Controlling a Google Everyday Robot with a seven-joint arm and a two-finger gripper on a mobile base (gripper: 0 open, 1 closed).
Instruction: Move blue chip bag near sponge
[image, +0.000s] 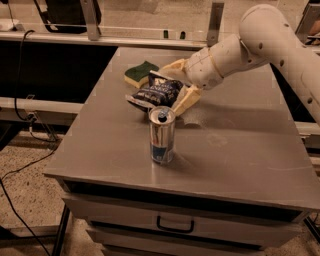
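Pincer sits over the back-middle of the table, reaching in from the right. Its fingers are spread wide, one on the far side and one on the near side of the blue chip bag. The bag's right end lies between them; nothing looks pinched, and I can't tell if either pad touches the foil. The bag lies flat and crumpled. Its far corner is just beside the sponge, poss. touching. The sponge is further back and to the left.

Step in hand, my read: closing to grasp the bag, though it already looks near enough to the sponge.
- To do it well: keep the fingers on either side of the bag and close until both pads hold the foil.
- If more of a nudge is wanted, push w/ the near finger toward the back-left. Go slow, b/c crumpled foil slides and twists rather than moving square.
- Don't shove the sponge; it's light and would skid.

Edges and room:
- Can stands upright just in front of the bag, close to the near finger. It's tall and tippy, so avoid any sweep toward the front.
- Sponge is not far from the table's back-left edge, so a hard push that way risks sending it off.
- Right half of the table is bare, and that's the safe way out for the arm.
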